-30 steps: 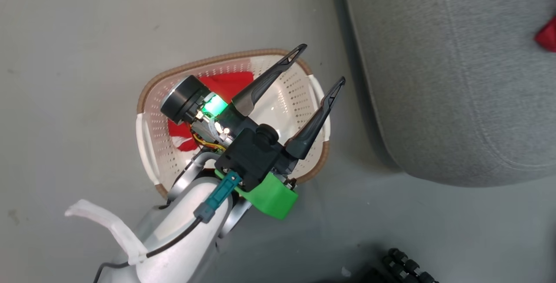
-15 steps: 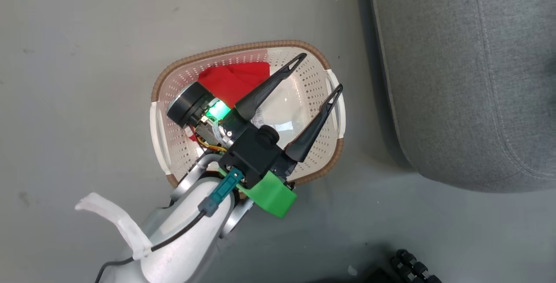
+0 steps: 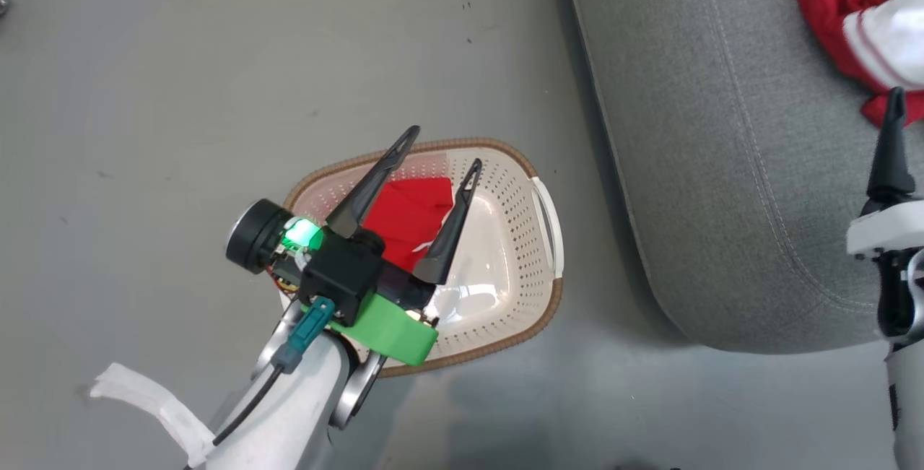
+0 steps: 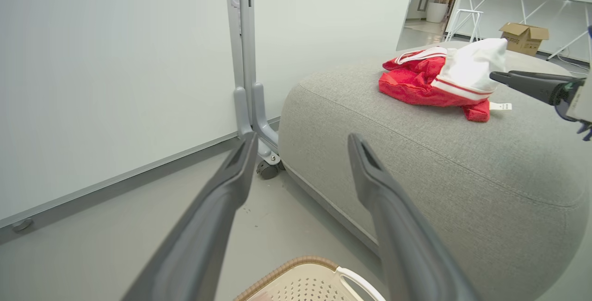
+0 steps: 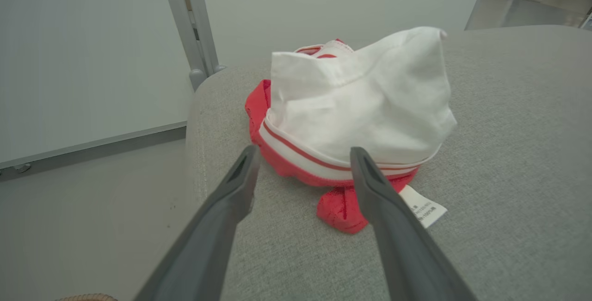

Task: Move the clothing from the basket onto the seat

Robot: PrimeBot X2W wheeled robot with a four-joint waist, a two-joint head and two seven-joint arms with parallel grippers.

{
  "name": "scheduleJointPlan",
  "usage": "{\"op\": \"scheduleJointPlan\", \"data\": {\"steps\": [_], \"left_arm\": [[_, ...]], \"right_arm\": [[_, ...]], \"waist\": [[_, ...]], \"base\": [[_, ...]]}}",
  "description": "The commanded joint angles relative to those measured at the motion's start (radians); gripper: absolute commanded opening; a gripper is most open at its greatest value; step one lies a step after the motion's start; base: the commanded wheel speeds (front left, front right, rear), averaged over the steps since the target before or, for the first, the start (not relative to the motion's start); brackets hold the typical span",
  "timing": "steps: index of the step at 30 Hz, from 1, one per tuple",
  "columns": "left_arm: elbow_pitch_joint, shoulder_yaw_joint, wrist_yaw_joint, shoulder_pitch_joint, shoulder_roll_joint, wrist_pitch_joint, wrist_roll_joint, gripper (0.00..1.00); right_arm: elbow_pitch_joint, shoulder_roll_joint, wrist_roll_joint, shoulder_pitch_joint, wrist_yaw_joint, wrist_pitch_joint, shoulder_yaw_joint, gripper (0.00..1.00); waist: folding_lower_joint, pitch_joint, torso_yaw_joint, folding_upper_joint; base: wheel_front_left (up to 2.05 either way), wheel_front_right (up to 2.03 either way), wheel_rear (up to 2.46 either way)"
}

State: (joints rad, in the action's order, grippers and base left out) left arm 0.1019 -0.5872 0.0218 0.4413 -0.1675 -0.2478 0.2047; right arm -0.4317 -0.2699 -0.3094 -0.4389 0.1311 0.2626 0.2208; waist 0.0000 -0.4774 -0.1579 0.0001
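Left gripper (image 3: 445,146): reaches up from 7 o'clock in the head view, jaws spread, empty, above the basket (image 3: 538,289). Inside, toward its 11 o'clock wall: red garment (image 3: 411,210). At the basket's 3 o'clock: the seat (image 3: 693,167), bearing the red-and-white garment (image 3: 859,15) at 1 o'clock. Right gripper (image 5: 304,152): jaws spread, empty, just short of that garment.
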Motion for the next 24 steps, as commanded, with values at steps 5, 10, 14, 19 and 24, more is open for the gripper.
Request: {"op": "scheduleJointPlan", "data": {"steps": [5,10,14,19,24], "left_arm": [[0.010,0.067,-0.054,-0.065,-0.007,-0.016,0.031,1.00],[-0.013,0.152,-0.093,-0.119,-0.014,-0.018,0.048,1.00],[-0.035,0.236,-0.110,-0.178,-0.017,-0.016,0.057,1.00],[-0.046,0.328,-0.120,-0.255,-0.006,-0.016,0.055,1.00],[-0.039,0.395,-0.110,-0.338,0.006,-0.016,0.039,1.00]], "right_arm": [[0.155,0.085,0.068,0.121,-0.001,0.003,-0.029,1.00],[0.251,0.132,0.118,0.205,-0.001,0.003,-0.056,1.00],[0.310,0.148,0.139,0.262,-0.001,-0.011,-0.083,1.00],[0.375,0.162,0.163,0.323,-0.001,-0.037,-0.102,1.00],[0.417,0.179,0.180,0.386,-0.001,-0.074,-0.116,1.00]], "waist": [[0.0000,0.128,0.062,-0.0001],[0.0000,0.174,0.101,-0.0001],[0.0000,0.209,0.135,-0.0001],[0.0000,0.257,0.173,-0.0001],[0.0000,0.307,0.193,-0.0001]], "base": [[0.00,0.00,0.00],[0.00,0.00,0.00],[0.00,0.00,0.00],[0.00,0.00,0.00],[0.00,0.00,0.00]]}}
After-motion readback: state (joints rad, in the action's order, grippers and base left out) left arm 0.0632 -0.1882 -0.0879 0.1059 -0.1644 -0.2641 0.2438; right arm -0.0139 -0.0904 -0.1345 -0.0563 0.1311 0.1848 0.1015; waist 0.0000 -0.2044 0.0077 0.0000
